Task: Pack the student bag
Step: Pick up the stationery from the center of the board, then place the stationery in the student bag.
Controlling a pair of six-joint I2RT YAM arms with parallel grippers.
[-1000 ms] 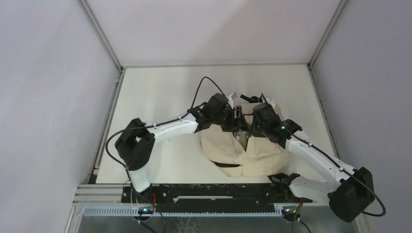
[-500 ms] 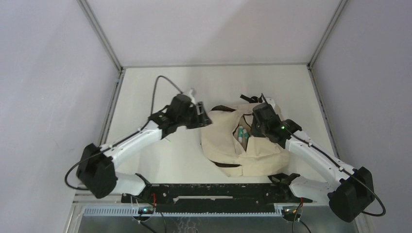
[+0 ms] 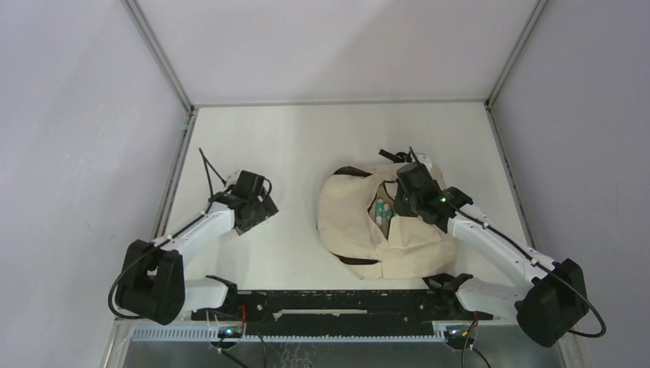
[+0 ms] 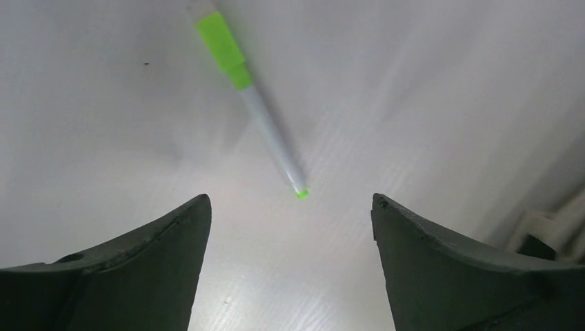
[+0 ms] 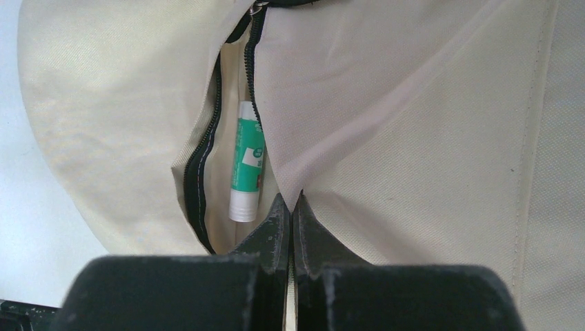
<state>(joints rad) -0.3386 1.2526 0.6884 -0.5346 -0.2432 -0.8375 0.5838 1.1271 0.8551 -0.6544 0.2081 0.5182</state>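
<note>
The student bag (image 3: 349, 222) is a cream canvas backpack with black zip trim, lying right of the table's middle. Its zip opening gapes, and a green and white glue stick (image 5: 247, 162) lies inside; it also shows in the top view (image 3: 381, 211). My right gripper (image 5: 291, 201) is shut on the edge of the bag's cream flap (image 5: 386, 138) beside the opening, seen from above over the bag (image 3: 400, 207). My left gripper (image 4: 290, 200) is open and empty, low over the table left of the bag (image 3: 259, 210). A white pen with a green cap (image 4: 256, 110) lies on the table just ahead of its fingertips.
Black straps (image 3: 395, 156) stick out at the bag's far end. The white table (image 3: 268, 138) is fenced by metal rails and grey walls. A black rail (image 3: 329, 303) runs along the near edge by the arm bases.
My left arm has swung left, away from the bag's opening, and dropped low over the table by the pen. My right gripper has kept its hold on the bag flap.
</note>
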